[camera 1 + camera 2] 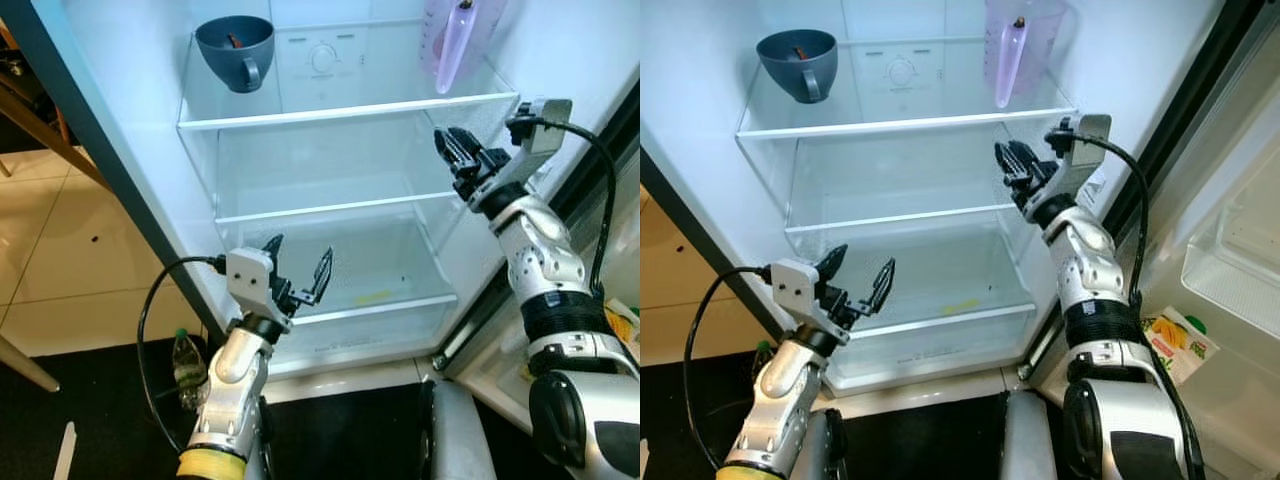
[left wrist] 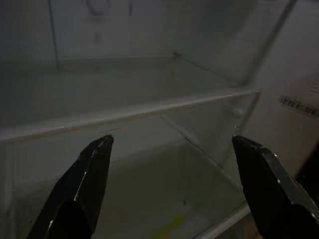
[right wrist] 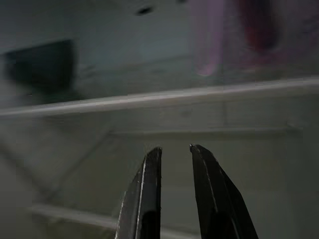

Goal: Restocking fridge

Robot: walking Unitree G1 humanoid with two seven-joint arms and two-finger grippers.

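The fridge stands open before me with bare glass shelves. On the top shelf (image 1: 350,111) a grey-blue cup (image 1: 236,50) sits at the left and a pale purple pitcher (image 1: 452,40) at the right. My left gripper (image 1: 298,262) is open and holds nothing, in front of the lower shelf (image 1: 385,307). A small yellow scrap (image 1: 372,297) lies on that shelf. My right gripper (image 1: 448,146) is raised at the right end of the top shelf's front edge, just below the pitcher. Its fingers (image 3: 149,199) are nearly together with nothing between them.
A plastic bottle (image 1: 187,366) stands on the dark floor left of my left arm. The fridge door is swung open at the right, with a juice carton (image 1: 1177,342) in its rack. The middle shelf (image 1: 330,209) is bare. Tiled floor lies at the left.
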